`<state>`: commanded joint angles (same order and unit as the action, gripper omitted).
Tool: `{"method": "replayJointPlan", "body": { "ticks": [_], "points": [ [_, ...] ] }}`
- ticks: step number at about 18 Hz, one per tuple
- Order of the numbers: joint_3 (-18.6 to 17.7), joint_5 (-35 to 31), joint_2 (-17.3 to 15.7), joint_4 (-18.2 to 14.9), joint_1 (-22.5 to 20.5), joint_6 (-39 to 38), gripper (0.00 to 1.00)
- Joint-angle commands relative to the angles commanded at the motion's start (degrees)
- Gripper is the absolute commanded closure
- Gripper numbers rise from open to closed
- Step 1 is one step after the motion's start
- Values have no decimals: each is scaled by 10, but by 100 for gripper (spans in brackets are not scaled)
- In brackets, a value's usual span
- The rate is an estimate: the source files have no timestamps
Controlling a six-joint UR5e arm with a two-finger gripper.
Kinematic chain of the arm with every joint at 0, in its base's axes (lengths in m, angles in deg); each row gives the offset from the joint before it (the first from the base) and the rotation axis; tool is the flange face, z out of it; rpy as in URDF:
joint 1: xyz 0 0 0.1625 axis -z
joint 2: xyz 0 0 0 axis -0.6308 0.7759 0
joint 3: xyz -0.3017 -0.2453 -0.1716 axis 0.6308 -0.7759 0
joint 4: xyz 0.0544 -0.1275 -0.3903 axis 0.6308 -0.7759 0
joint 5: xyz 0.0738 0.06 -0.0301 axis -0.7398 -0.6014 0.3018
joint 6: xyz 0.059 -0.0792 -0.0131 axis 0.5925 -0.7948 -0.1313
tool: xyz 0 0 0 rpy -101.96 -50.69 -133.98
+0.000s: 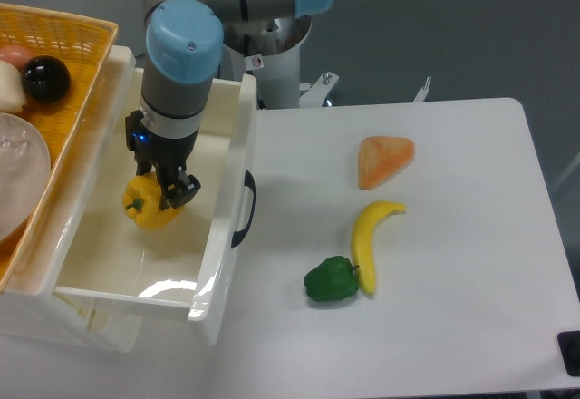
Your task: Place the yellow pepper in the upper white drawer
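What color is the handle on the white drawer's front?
Dark, nearly black handle on the white drawer; the fixed camera shows it.

gripper (161, 190) with yellow pepper (148, 205) sits low inside upper white drawer (217, 236); drawer floor open toward the front; woven basket (63, 72) overhangs left wall; right wall and dark handle (246, 209) bound the right side.

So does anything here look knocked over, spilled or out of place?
Nothing stands out. The pincer holds the yellow pepper inside the open white drawer; the banana and green pepper lie touching on the table.
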<state>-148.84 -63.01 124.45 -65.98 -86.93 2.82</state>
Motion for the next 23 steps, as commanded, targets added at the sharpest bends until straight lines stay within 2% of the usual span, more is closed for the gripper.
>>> {"method": "replayJointPlan", "body": {
  "ticks": [2,3,7,9,12,16,23],
  "points": [
    [0,0,1,0,0,-1,37],
    [0,0,1,0,0,-1,30],
    [1,0,1,1,0,0,22],
    [2,0,0,1,0,-1,14],
    [2,0,-3,0,-1,-1,12],
    [9,4,-6,17,-11,-5,9],
    [18,60,-38,18,-73,-7,4]
  ]
}}
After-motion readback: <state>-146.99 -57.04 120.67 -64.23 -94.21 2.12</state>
